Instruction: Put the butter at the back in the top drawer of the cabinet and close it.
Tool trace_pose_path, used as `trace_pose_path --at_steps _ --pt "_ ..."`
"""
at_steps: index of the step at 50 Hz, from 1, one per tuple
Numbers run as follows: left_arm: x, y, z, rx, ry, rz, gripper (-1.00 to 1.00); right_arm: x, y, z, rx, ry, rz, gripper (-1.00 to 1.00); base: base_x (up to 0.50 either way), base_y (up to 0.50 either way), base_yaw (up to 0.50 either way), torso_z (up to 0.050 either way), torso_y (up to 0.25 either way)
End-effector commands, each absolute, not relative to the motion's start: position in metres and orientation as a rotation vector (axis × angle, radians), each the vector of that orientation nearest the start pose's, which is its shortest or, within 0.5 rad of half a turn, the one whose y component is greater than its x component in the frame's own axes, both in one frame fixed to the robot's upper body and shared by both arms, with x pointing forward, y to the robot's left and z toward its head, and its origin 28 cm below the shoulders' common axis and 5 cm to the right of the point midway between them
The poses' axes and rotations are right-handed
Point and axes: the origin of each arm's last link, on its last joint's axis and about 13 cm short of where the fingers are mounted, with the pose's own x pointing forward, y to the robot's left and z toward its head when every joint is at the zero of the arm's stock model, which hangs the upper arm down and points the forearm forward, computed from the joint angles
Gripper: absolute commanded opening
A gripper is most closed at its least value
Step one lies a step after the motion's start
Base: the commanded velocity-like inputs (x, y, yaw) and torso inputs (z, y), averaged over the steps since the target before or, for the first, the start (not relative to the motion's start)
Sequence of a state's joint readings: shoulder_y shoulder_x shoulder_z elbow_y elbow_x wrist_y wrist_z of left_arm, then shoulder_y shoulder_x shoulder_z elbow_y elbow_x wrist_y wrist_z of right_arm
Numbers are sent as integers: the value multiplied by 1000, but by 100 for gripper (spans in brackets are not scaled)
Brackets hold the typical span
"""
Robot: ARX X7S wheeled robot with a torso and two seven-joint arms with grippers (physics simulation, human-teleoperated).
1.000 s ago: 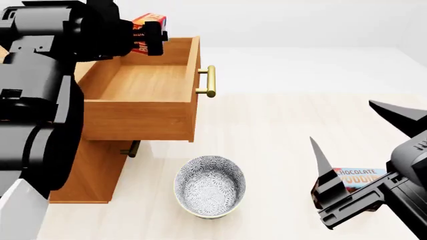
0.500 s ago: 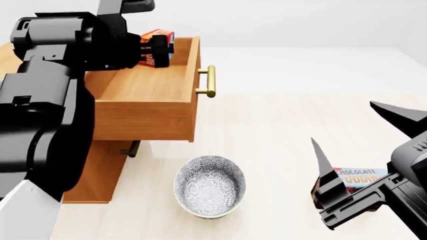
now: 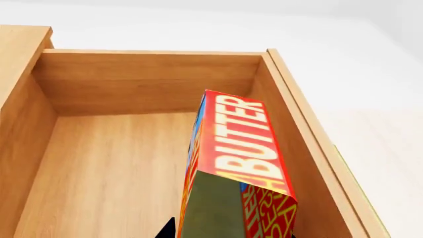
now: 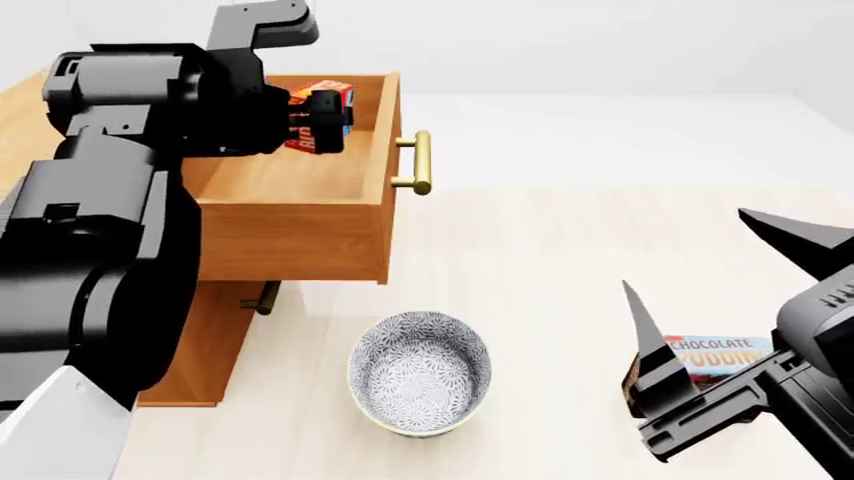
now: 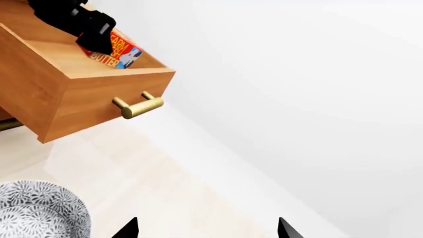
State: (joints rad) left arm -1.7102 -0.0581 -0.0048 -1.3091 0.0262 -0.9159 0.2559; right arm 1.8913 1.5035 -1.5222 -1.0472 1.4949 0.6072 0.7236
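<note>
My left gripper (image 4: 320,118) is shut on the butter (image 4: 326,104), a red and yellow carton printed "BUTTER" (image 3: 239,163), and holds it inside the open top drawer (image 4: 287,180) near its front wall, above the drawer floor (image 3: 112,173). The right wrist view shows the butter (image 5: 119,52) just below the drawer's rim. The top drawer is pulled far out of the cabinet (image 4: 200,330), and its brass handle (image 4: 419,162) points right. My right gripper (image 4: 721,300) is open and empty, low at the right, over the floor.
A patterned bowl (image 4: 419,372) stands on the floor in front of the cabinet. A dark "CHOCOLATE PUDDING" box (image 4: 718,357) lies by my right gripper. The handle of a lower drawer (image 4: 263,298) shows under the open one.
My left gripper has moved right and down with the butter, from above the drawer's back edge to inside the drawer near its front wall. The right arm has not moved.
</note>
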Motion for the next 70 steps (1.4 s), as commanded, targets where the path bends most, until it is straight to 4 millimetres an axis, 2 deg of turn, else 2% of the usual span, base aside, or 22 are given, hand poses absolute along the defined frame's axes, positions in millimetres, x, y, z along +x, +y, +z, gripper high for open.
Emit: trace_pose_path --at_steps 1,70 --pt "412 227 308 -104 495 -200 -100 128 -168 266 -579 -37 252 100 0 0 0 0 0" --pt "410 218 288 -80 606 -221 -100 127 -174 259 -568 -19 234 100 0 0 0 0 1"
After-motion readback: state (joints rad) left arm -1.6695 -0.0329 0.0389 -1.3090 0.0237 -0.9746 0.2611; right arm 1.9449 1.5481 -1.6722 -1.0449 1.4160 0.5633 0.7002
